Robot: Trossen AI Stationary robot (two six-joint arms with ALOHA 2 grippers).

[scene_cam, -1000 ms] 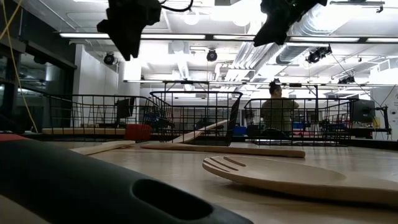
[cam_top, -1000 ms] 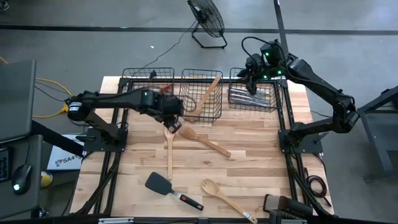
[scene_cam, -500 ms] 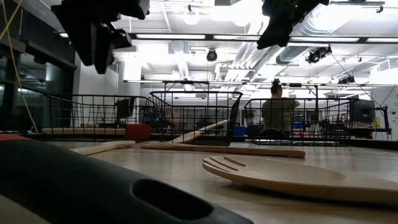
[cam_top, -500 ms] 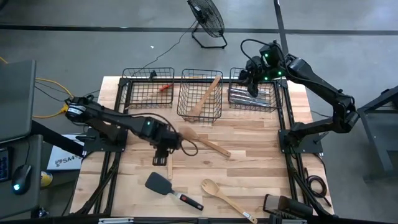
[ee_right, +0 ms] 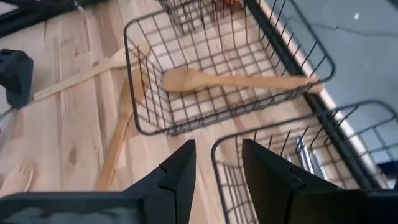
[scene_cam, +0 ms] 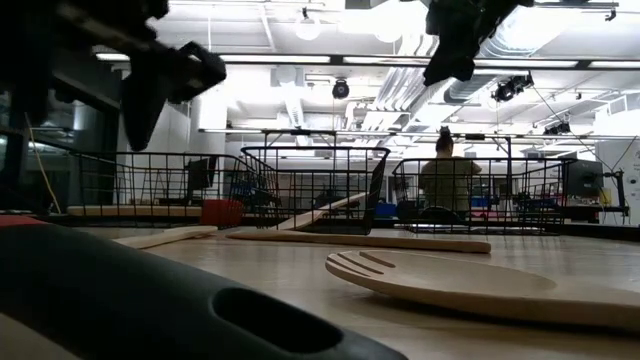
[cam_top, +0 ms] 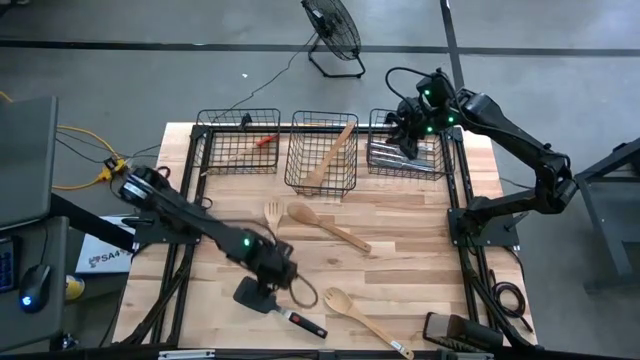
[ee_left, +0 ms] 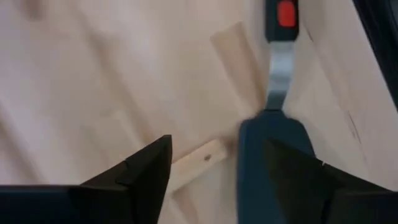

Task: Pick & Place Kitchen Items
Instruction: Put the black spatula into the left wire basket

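My left gripper (cam_top: 272, 272) is open and empty, low over the table's near half. In its wrist view (ee_left: 214, 177) the black turner's head (ee_left: 271, 146) lies by one finger and a wooden fork's handle end (ee_left: 198, 160) lies between the fingers. The turner (cam_top: 278, 305) lies flat on the table. The wooden fork (cam_top: 272, 212), a wooden spoon (cam_top: 326, 226) and a slotted wooden spoon (cam_top: 365, 320) lie flat too. My right gripper (cam_top: 410, 135) is open and empty above the right basket (cam_top: 452, 150), which holds silver cutlery (cam_top: 398, 156).
Three black wire baskets stand along the far edge. The left one (cam_top: 205, 150) holds a red-headed spatula (cam_top: 250, 146). The middle one (cam_top: 292, 165) holds a wooden spoon (cam_top: 331, 155). A person (scene_cam: 445, 180) sits in the room beyond the table.
My left gripper has gone from beside the middle basket toward the table's near edge, past the wooden fork, and now hangs over the black turner's head. The utensils on the table have stayed where they were.
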